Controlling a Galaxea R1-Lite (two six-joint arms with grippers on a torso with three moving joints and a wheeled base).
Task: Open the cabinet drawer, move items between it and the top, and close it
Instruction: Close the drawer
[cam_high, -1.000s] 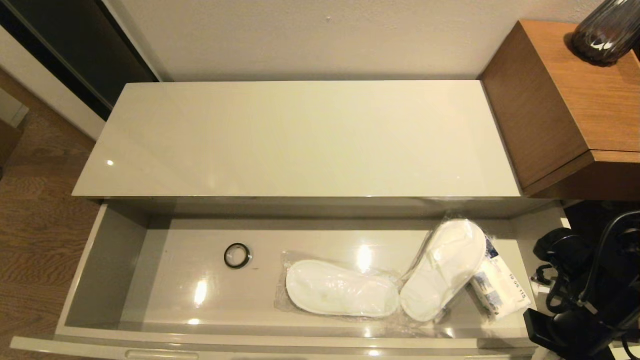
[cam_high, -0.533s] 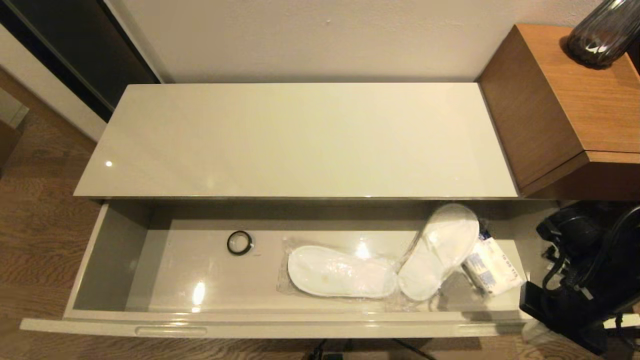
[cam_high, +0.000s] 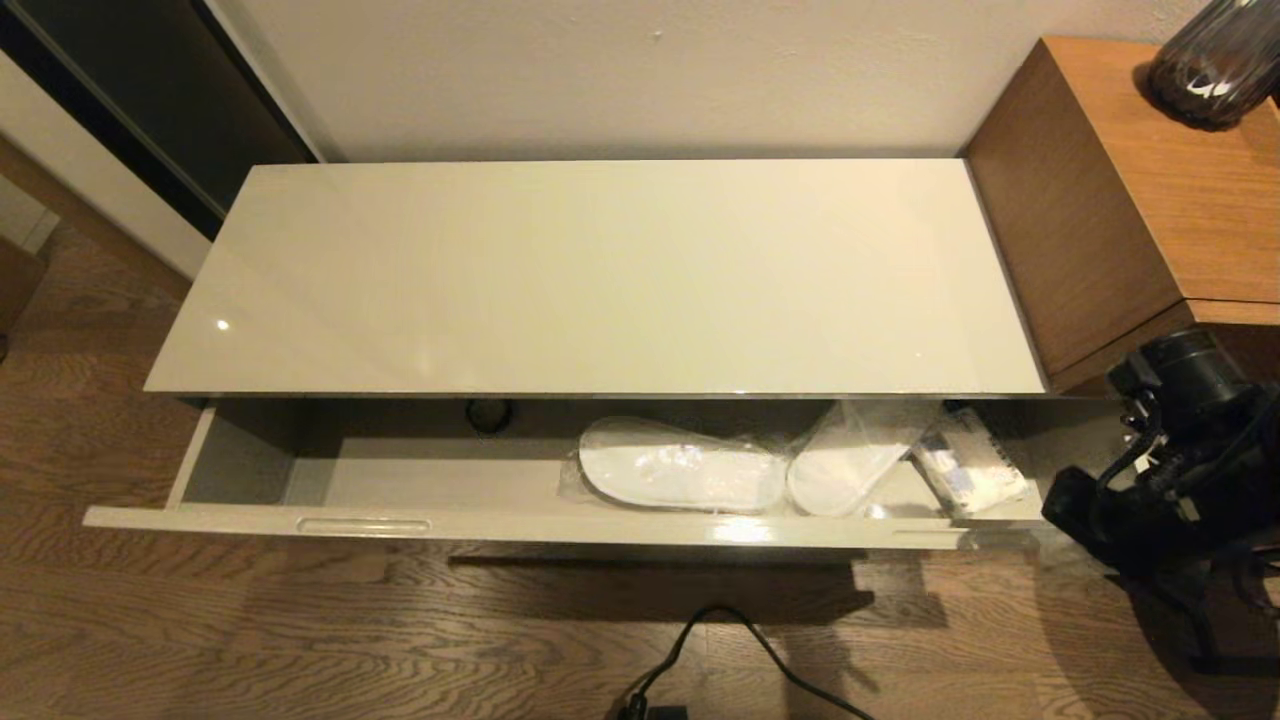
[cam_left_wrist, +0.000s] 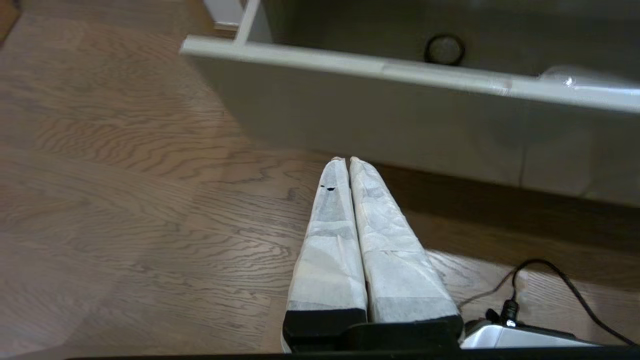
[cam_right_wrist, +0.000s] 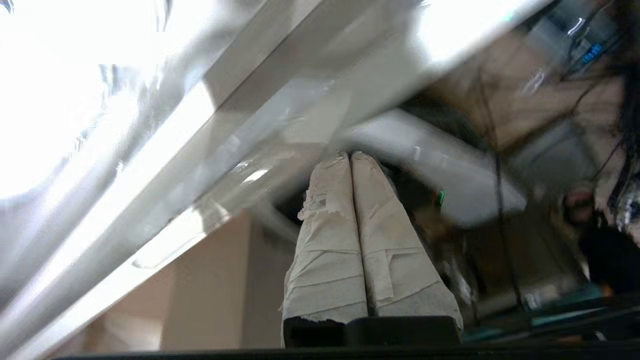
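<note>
The right claw (cam_right_wrist: 350, 156), fingers pressed together and holding nothing, sat against the drawer's front at the head view's lower right. The left claw (cam_left_wrist: 347, 160), likewise closed and empty, hung over the floor. The cabinet drawer (cam_high: 520, 525) stood partly open, holding the slippers (cam_high: 680, 472) and tape roll (cam_high: 488, 413); the top (cam_high: 600, 280) was bare. Judging by this, only closing remained.
</note>
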